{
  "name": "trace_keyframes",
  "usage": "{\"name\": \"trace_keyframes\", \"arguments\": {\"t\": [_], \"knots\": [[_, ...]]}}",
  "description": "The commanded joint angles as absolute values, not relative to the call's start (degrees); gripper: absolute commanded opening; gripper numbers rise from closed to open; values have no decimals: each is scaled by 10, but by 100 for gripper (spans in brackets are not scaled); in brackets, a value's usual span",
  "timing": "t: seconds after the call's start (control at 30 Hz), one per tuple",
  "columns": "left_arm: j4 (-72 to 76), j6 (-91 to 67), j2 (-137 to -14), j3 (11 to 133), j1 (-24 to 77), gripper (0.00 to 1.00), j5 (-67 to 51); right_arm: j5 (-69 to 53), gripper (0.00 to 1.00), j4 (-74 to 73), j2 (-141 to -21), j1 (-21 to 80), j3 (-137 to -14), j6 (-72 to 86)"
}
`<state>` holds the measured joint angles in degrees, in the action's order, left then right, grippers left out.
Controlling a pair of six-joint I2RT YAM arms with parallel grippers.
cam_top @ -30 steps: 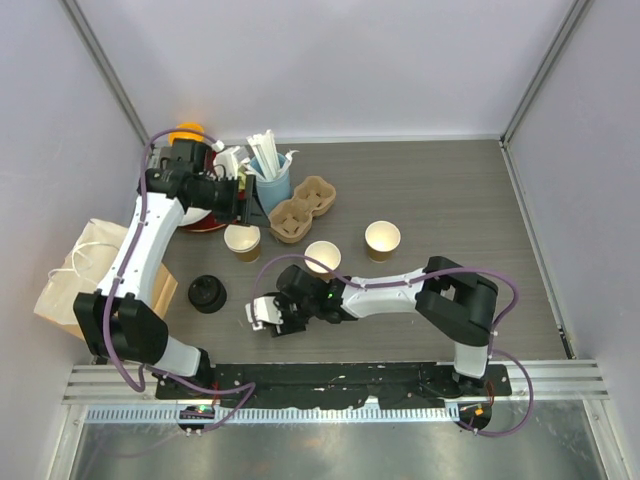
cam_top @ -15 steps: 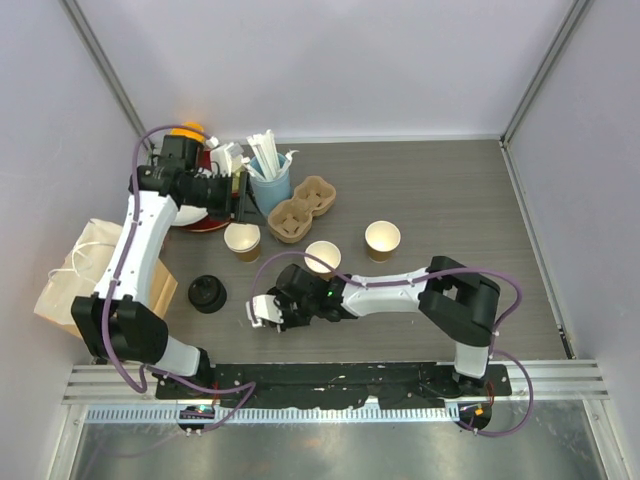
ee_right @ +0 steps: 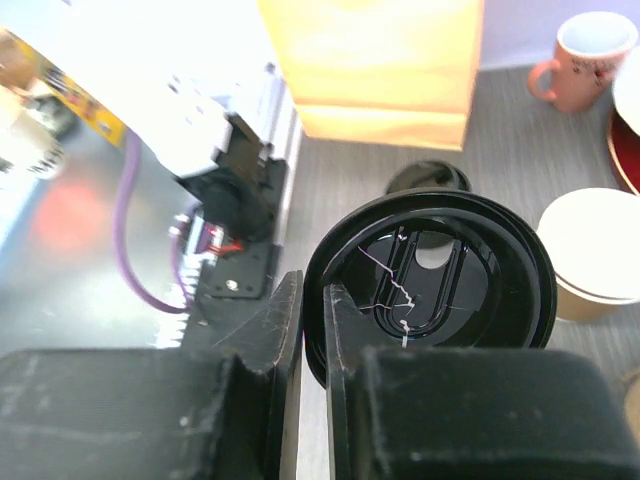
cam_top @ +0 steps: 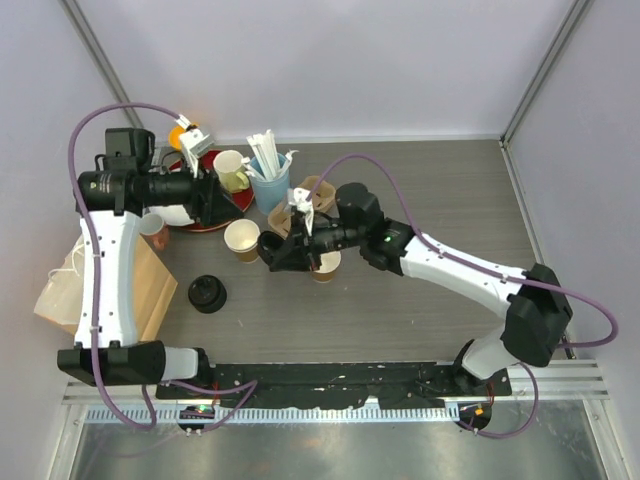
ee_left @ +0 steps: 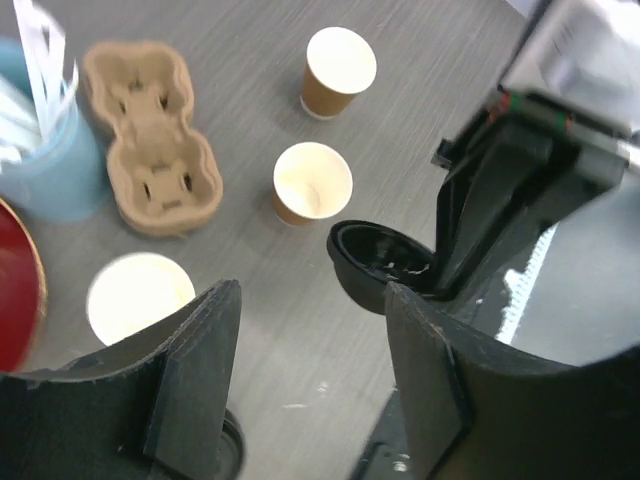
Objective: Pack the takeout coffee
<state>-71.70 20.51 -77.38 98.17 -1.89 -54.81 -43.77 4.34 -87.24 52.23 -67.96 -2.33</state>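
Observation:
Three open brown paper cups stand on the table: the left one a nested pair, the other two single. From above I see the left cup and the middle cup; the third is under the right arm. My right gripper is shut on the rim of a black sip lid, held in the air between the left and middle cups. A second black lid lies on the table. My left gripper hangs open and empty high above the table, near the red plate.
A pulp cup carrier lies beside a light blue cup of white sticks. A yellow-green mug and red plate sit at the back left. A pink mug and a paper bag are at the left edge.
The right gripper closed on a black lid at the front of the table, then lifted it back over the cups. The left arm pulled back to the left and rose.

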Motion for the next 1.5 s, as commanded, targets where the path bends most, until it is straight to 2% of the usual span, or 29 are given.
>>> {"name": "trace_keyframes", "arguments": {"t": [0.0, 0.07, 0.13, 0.27, 0.47, 0.53, 0.6, 0.7, 0.83, 0.87, 0.97, 1.03, 1.2, 1.37, 1.47], "knots": [[-883, 512, -753, 1020, -20, 66, -649, -577, 1, 142, -835, 499, -672, 154], [-950, 648, -736, 1013, -18, 73, -671, -604, 1, 197, -822, 483, -664, 223], [-952, 705, -716, 985, -14, 75, -671, -626, 1, 212, -810, 479, -658, 243], [-952, 774, -713, 988, -5, 76, -623, -625, 1, 60, -799, 478, -705, 154], [-953, 836, -690, 979, 83, 78, -526, -608, 1, 43, -782, 476, -721, 145], [-952, 808, -685, 988, 97, 77, -527, -571, 1, 50, -769, 476, -716, 155], [-952, 773, -682, 989, 96, 65, -528, -514, 1, 133, -744, 476, -684, 191], [-941, 690, -663, 965, 97, 59, -542, -461, 1, 264, -727, 474, -650, 282], [-787, 541, -625, 928, 97, 55, -590, -433, 1, 370, -728, 474, -632, 358], [-754, 487, -617, 924, 97, 49, -584, -433, 1, 384, -729, 474, -634, 375], [-667, 448, -591, 905, 104, 44, -538, -426, 1, 405, -740, 475, -638, 395], [-591, 408, -562, 876, 119, 46, -513, -413, 1, 421, -745, 475, -636, 408], [-445, 375, -512, 829, 148, 58, -461, -413, 1, 481, -772, 474, -648, 447], [-412, 380, -519, 842, 149, 60, -464, -430, 1, 490, -789, 476, -656, 462], [-396, 377, -524, 847, 149, 57, -474, -435, 1, 495, -793, 481, -657, 461]]}}
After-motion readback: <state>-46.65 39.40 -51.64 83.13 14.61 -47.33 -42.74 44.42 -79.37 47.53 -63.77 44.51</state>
